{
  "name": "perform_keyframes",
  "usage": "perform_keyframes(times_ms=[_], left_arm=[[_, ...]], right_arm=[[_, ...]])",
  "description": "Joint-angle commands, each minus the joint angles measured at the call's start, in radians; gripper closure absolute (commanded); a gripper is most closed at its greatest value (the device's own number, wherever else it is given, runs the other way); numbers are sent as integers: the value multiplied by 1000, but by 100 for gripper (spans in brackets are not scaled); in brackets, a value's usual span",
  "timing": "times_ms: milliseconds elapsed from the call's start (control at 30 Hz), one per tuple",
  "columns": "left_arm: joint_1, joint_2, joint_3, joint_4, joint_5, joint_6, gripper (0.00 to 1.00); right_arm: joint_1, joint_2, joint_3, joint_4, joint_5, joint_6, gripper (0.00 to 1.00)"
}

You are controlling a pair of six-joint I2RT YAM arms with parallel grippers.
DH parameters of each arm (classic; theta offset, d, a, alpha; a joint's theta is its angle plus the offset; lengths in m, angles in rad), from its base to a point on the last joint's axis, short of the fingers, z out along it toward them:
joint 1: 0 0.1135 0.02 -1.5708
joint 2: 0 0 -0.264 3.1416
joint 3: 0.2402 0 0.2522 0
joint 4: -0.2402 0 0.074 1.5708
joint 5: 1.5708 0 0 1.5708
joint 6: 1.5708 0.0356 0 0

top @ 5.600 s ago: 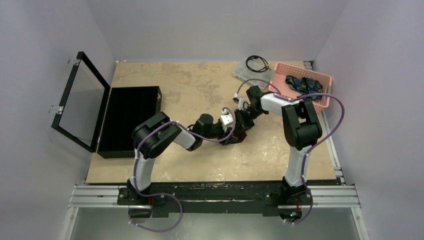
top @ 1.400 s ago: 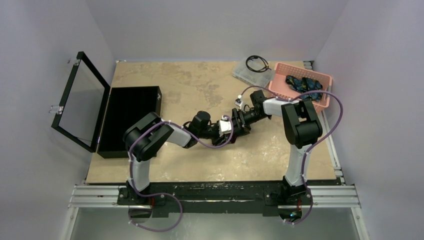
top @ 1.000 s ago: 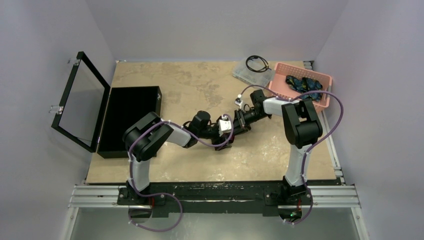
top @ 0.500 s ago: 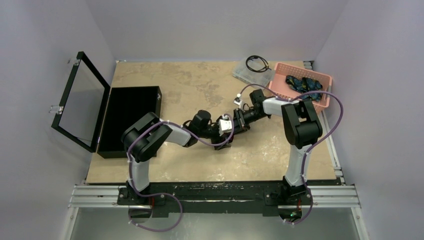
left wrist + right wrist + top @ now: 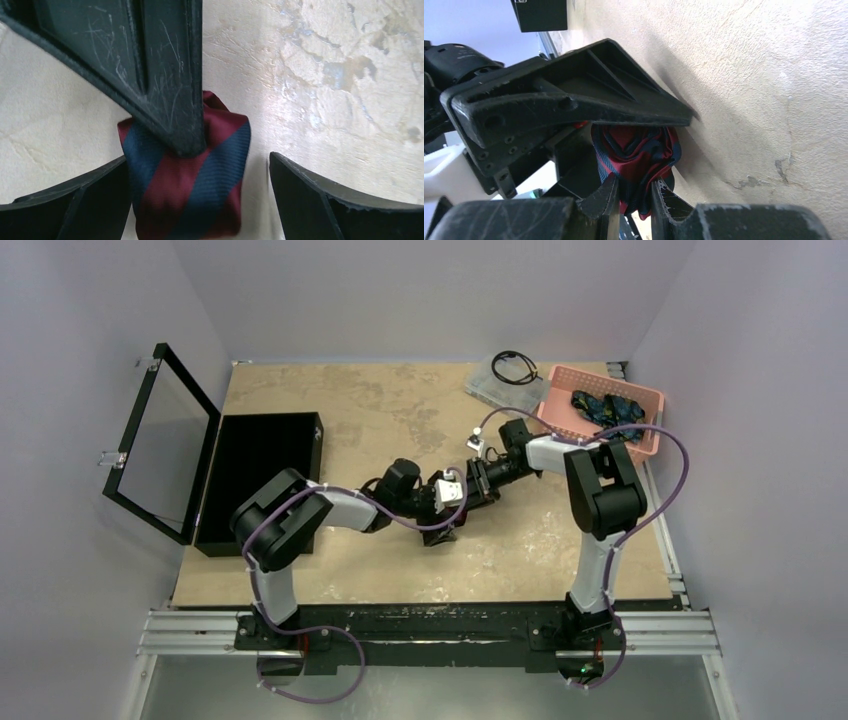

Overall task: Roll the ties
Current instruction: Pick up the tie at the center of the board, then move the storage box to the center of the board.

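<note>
A maroon tie point(image 5: 187, 185) with navy diagonal stripes is rolled into a small bundle on the tan table point(image 5: 325, 75). My left gripper point(image 5: 197, 200) is open, its fingers point(image 5: 310, 200) standing on either side of the roll; the left one is close against it and the right one is apart. My right gripper point(image 5: 634, 200) is shut on the tie's point(image 5: 634, 150) rolled end, pinching its folds. In the top view both grippers meet mid-table, left gripper point(image 5: 440, 525) and right gripper point(image 5: 465, 498), and they hide the roll. Dark blue and teal ties point(image 5: 605, 408) lie in the pink basket point(image 5: 600, 372).
An open black case point(image 5: 255, 480) with its lid point(image 5: 165, 440) raised stands at the left edge. A clear plastic box point(image 5: 490, 385) with a black coiled cable point(image 5: 513, 366) on it sits at the back beside the basket. Purple cables loop off both arms.
My left gripper's jaws have spread apart off the roll and its elbow has swung left. The right gripper keeps its pinch on the roll in nearly the same place.
</note>
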Motion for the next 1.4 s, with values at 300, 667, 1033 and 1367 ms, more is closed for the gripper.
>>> perform_keyframes(times_ms=[300,667,1033,1367], left_arm=[[141,-431,126,-629,29,-117,0],[351,-535,299,-940,4,-193,0],[448,-614,405,-1148,332,-19,0],[319,-755,332,-1142,260,252,0]], right_arm=[[-11,-120,11,-5,48,-109,100],[-5,-196,45,86,85,-51,100],[92,-433,97,83,162,-275,100],[276,-656,50,68,322,-499,100]])
